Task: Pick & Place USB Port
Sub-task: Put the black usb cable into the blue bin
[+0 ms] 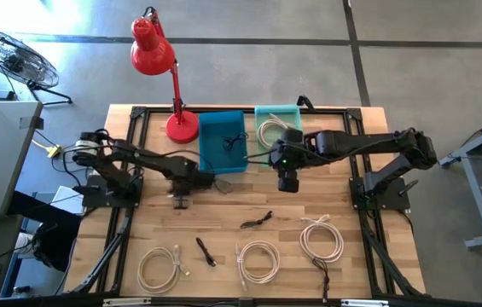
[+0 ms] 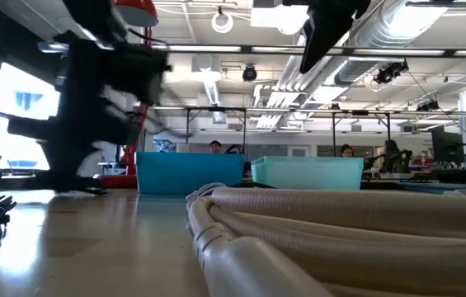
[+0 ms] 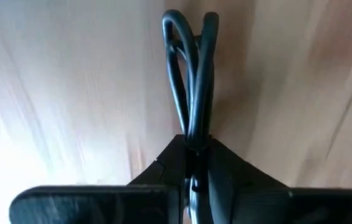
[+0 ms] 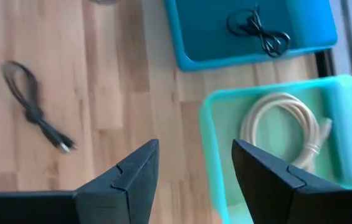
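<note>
two bins sit at the table's (image 1: 223, 223) far edge: a blue bin (image 1: 223, 141) with a black cable (image 4: 260, 28) inside, and a teal bin (image 1: 276, 124) holding a white cable (image 4: 291, 127). we see the left pincer (image 3: 195, 149) clenched on a folded black cable (image 3: 191, 74), held above the bare wood just in front of the blue bin. the right pincer (image 4: 194, 165) hangs released over the near edge of the teal bin, nothing between its fingers. three white coils and three more black cables lie on the near half of the table.
</note>
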Robot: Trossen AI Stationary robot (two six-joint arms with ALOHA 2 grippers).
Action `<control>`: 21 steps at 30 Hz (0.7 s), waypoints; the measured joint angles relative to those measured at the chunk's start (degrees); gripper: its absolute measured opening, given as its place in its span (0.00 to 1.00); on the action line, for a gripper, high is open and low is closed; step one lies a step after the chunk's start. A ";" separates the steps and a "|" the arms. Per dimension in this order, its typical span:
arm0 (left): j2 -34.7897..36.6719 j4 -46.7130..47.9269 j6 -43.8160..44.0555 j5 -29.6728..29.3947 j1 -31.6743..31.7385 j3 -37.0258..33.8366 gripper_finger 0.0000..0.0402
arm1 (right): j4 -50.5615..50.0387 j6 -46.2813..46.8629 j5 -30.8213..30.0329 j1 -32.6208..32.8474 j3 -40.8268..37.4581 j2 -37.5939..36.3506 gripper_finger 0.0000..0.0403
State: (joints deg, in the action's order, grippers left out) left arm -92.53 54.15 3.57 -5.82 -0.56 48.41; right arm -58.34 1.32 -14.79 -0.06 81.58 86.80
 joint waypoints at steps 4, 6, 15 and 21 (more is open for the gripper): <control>4.58 8.20 4.73 -2.73 -4.47 3.82 0.08 | -3.93 2.50 -4.53 0.96 0.00 0.02 0.48; 7.30 14.31 7.93 -5.21 -6.87 5.98 0.08 | -5.17 3.82 -6.07 1.37 0.00 0.02 0.48; 20.04 12.65 6.86 -19.89 -13.00 18.72 0.08 | -6.13 6.17 -7.80 2.11 0.00 0.02 0.48; 27.24 -3.82 -10.87 -25.88 -11.25 20.23 0.08 | -9.76 8.68 -10.55 2.11 0.00 0.02 0.48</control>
State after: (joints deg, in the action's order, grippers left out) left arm -65.29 50.33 -7.30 -31.71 -11.81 68.64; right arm -68.10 10.01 -25.34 2.04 81.58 86.83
